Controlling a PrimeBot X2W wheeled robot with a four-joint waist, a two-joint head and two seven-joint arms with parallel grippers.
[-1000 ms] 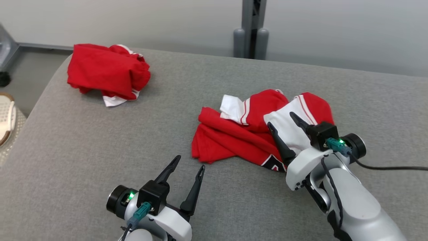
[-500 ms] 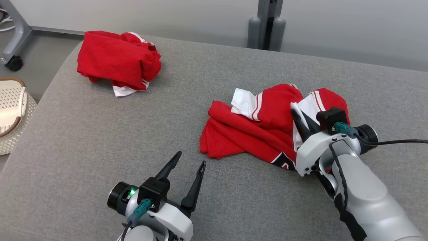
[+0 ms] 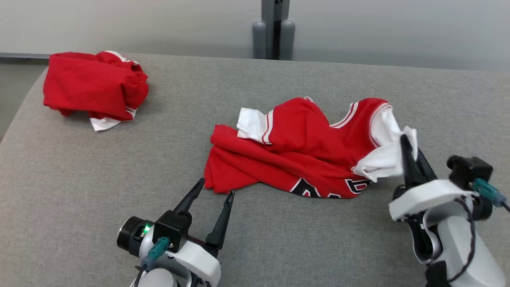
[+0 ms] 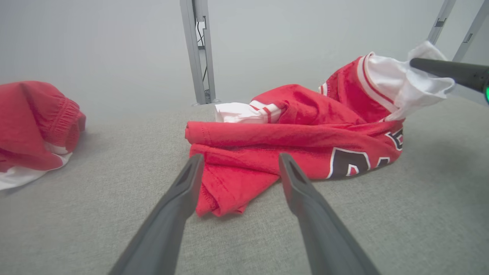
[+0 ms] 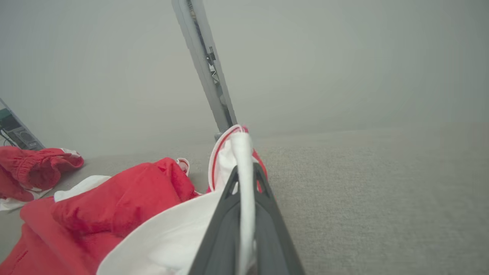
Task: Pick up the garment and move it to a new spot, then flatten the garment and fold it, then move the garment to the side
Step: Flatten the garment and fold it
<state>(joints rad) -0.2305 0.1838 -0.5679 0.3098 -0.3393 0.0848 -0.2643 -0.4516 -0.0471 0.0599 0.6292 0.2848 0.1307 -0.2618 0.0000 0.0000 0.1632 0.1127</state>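
Head view, centre: a red jersey of soft knit cloth lies crumpled on the table, whose grey woven covering has a fine, even grain and a rounded corner at the upper left. The jersey is bunched into thick rolled folds. Its white inner face is turned out at two places, its openings carry red-and-white striped trim, and black letters edged in white show along its lower fold.

Centre right: the right gripper, with two long, dark, tapering fingers, is clenched on a pinch of the jersey's white cloth, which is drawn up off the table into a peak. In the right wrist view the white fold runs as a thin strip between the closed fingers.

Lower left: the left gripper is released, fingers spread, just beside the jersey's lower-left hem. Whether it touches cannot be told.

Upper left: a second red garment with white trim sits in a rounded heap, well apart from the jersey. The left wrist view shows a gathered elastic band on it.

Top centre: a grey metal post stands behind the table, against a plain pale wall.
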